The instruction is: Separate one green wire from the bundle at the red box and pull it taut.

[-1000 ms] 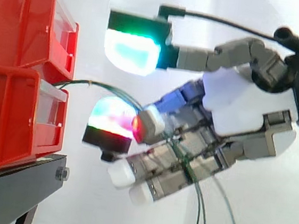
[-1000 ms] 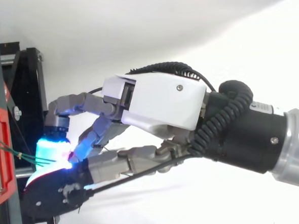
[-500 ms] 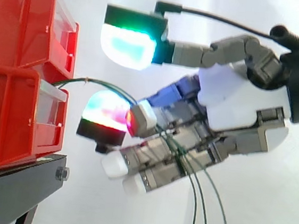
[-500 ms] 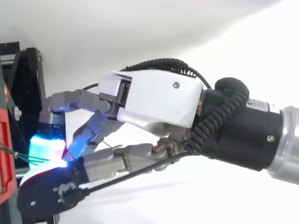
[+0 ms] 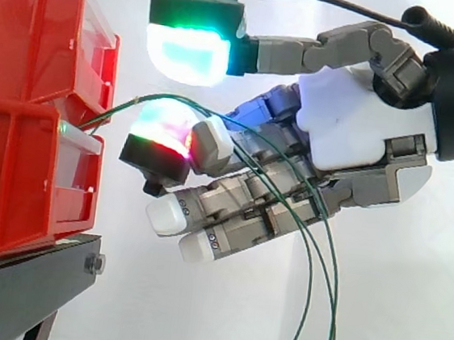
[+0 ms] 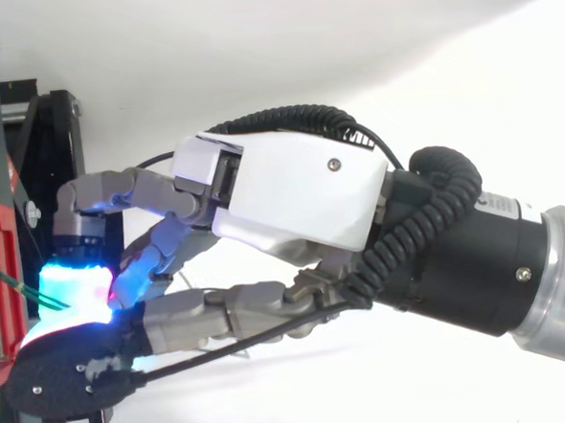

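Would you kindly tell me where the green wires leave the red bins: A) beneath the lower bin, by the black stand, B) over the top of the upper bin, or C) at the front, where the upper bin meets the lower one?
C: the green wires come out at the front, where the upper bin sits on the lower bin, and arc from there toward the hand.
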`<state>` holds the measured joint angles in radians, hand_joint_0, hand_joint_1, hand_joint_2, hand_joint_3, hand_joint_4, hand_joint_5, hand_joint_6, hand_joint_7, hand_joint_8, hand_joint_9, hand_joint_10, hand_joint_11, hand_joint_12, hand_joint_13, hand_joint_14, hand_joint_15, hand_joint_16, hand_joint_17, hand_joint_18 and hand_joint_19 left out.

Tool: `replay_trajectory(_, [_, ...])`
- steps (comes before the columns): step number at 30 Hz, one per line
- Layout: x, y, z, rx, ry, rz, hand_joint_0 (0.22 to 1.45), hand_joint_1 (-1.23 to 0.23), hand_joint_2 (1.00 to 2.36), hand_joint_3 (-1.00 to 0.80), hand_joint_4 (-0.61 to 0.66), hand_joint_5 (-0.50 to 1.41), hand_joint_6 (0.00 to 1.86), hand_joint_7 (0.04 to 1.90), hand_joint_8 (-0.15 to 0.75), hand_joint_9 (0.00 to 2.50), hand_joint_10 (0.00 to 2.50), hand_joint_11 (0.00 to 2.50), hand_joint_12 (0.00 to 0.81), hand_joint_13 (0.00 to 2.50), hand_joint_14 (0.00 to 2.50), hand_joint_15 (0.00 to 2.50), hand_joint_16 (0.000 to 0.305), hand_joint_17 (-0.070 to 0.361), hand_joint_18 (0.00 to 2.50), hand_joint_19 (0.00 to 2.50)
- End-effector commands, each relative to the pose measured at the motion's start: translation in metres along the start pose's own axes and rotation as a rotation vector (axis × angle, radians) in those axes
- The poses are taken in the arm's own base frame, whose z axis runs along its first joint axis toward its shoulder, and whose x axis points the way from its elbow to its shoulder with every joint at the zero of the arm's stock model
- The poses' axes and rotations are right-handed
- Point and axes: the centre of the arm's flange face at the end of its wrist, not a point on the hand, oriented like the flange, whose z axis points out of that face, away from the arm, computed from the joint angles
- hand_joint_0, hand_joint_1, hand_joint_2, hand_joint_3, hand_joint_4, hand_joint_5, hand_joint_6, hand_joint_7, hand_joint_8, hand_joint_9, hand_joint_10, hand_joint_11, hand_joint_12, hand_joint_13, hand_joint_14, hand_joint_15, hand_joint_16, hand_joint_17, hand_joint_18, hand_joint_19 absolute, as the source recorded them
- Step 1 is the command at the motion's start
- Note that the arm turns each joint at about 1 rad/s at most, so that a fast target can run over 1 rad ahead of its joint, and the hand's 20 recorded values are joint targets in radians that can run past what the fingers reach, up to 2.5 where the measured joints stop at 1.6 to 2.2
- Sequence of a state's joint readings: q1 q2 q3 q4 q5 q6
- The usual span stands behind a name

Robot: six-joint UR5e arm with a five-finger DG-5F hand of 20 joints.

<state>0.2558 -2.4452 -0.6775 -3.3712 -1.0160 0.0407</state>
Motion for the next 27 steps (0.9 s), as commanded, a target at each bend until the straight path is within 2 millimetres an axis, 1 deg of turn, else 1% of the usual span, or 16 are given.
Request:
replay_trajectory(1, [0.0,-0.001,0.0,-0.002,0.0,-0.001,0.64,-0.61,1.02,-0.21,0.22,-0.14,0.61,1.39,0.349,1.02,0.02,1.04,0.434,0.85,0.01,0.33,0.047,0.105,0.59,0.32])
replay_trajectory(8, [0.0,-0.005,0.0,0.006,0.0,-0.002,0.62,-0.58,1.03,-0.08,0.27,-0.18,0.74,1.29,0.372,0.97,0.01,1.1,0.442,0.84,0.01,0.33,0.047,0.107,0.62,0.33])
replay_trajectory(9, [0.0,-0.005,0.0,0.006,0.0,-0.002,0.62,-0.65,1.03,-0.07,0.29,-0.21,0.81,1.21,0.388,0.92,0.01,1.09,0.445,0.84,0.01,0.34,0.048,0.109,0.63,0.34])
replay_trajectory(12, [0.0,-0.005,0.0,0.006,-0.002,0.0,0.62,-0.69,1.03,-0.07,0.31,-0.22,0.84,1.2,0.389,0.92,0.01,1.09,0.448,0.83,0.01,0.33,0.049,0.11,0.65,0.34])
replay_trajectory(13, [0.0,-0.005,0.0,0.006,-0.002,0.0,0.61,-0.72,1.02,-0.17,0.31,-0.22,0.84,1.19,0.388,0.92,0.01,1.1,0.448,0.83,0.01,0.33,0.049,0.11,0.65,0.33])
replay_trajectory(14, [0.0,-0.005,0.0,0.006,-0.002,0.0,0.61,-0.72,1.02,-0.19,0.31,-0.22,0.84,1.19,0.387,0.92,0.01,1.11,0.447,0.83,0.01,0.34,0.049,0.11,0.65,0.33])
replay_trajectory(15, [0.0,-0.005,0.0,0.006,-0.003,0.0,0.59,-0.71,1.01,-0.39,0.31,-0.22,0.83,1.14,0.39,0.93,0.01,1.1,0.449,0.83,0.01,0.34,0.049,0.111,0.65,0.34])
replay_trajectory(16, [0.0,-0.005,0.0,0.006,-0.003,0.0,0.57,-0.68,1.0,-0.48,0.29,-0.22,0.81,1.14,0.385,0.95,0.01,1.09,0.449,0.84,0.01,0.33,0.05,0.112,0.65,0.34])
replay_trajectory(17, [0.001,-0.006,0.0,0.007,-0.002,-0.001,0.57,-0.66,1.0,-0.5,0.29,-0.21,0.8,1.11,0.384,0.95,0.01,1.09,0.45,0.84,0.01,0.34,0.05,0.112,0.65,0.35])
replay_trajectory(19, [0.001,-0.009,0.0,0.012,-0.002,-0.001,0.54,-0.54,1.0,-0.5,0.27,-0.17,0.71,1.17,0.382,0.98,0.01,1.04,0.451,0.85,0.01,0.33,0.051,0.114,0.66,0.35])
replay_trajectory(20, [0.0,-0.01,0.0,0.014,-0.004,0.001,0.54,-0.54,1.0,-0.5,0.28,-0.17,0.7,1.18,0.38,0.99,0.01,1.04,0.449,0.85,0.01,0.34,0.051,0.114,0.66,0.35])
replay_trajectory(22, [-0.003,-0.012,0.001,0.018,-0.007,0.002,0.54,-0.49,1.0,-0.5,0.26,-0.14,0.62,1.31,0.381,1.0,0.02,1.01,0.451,0.85,0.01,0.33,0.05,0.113,0.65,0.35])
replay_trajectory(24, [-0.004,-0.015,0.001,0.026,-0.009,-0.002,0.55,-0.48,1.0,-0.5,0.25,-0.14,0.62,1.33,0.373,1.01,0.01,1.01,0.445,0.85,0.01,0.33,0.049,0.111,0.65,0.35])
replay_trajectory(25, [-0.004,-0.016,0.001,0.028,-0.009,-0.004,0.59,-0.49,1.0,-0.5,0.24,-0.14,0.66,1.31,0.367,1.02,0.02,1.01,0.439,0.85,0.01,0.33,0.048,0.108,0.64,0.36])
replay_trajectory(26, [-0.006,-0.016,0.001,0.028,-0.011,-0.004,0.63,-0.54,1.01,-0.35,0.23,-0.14,0.66,1.33,0.366,1.02,0.02,1.01,0.44,0.86,0.01,0.33,0.048,0.107,0.64,0.35])
replay_trajectory(27, [-0.006,-0.017,0.001,0.031,-0.011,-0.004,0.63,-0.55,1.02,-0.29,0.22,-0.15,0.68,1.32,0.371,1.02,0.02,1.01,0.44,0.87,0.01,0.33,0.048,0.107,0.64,0.34])
